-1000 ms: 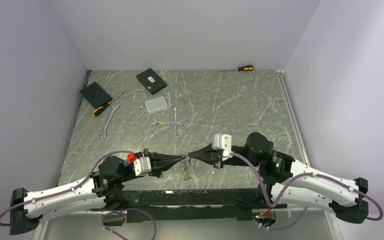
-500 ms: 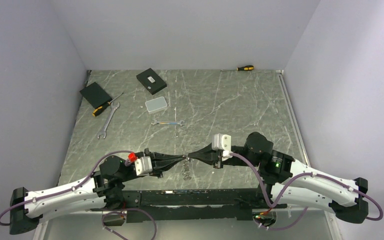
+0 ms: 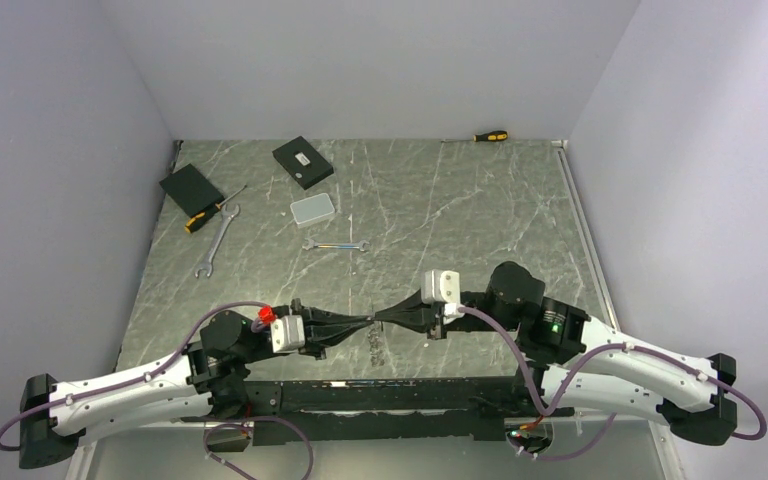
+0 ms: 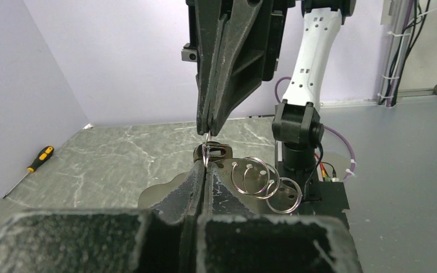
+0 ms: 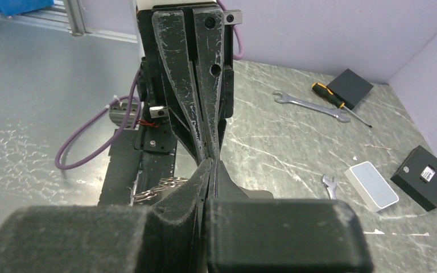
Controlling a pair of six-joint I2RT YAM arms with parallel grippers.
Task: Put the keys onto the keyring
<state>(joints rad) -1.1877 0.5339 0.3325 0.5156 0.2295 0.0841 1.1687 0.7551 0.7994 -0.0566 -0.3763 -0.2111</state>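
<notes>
In the top view the left tool (image 3: 366,319) is seen at about 6 o'clock on the bench (image 3: 440,200), pointed toward 3 o'clock. Its jaws are pressed together, and in the left wrist view a small silver loop (image 4: 206,152) is pinched at their tips. This loop belongs to the keyring (image 4: 260,182), whose other linked rings hang free toward 4 o'clock from the tips. A black key head (image 4: 218,151) seems to sit just behind the pinched loop, but whether it is threaded cannot be told. The right tool (image 3: 381,316), pointed toward 9 o'clock, is met tip to tip with the left one. It is also pressed together, on the same loop as far as can be judged. For this step the loop should be held firmly by one tool while the wire end is opened only slightly by the other, so that the key is slid on and not dropped.
</notes>
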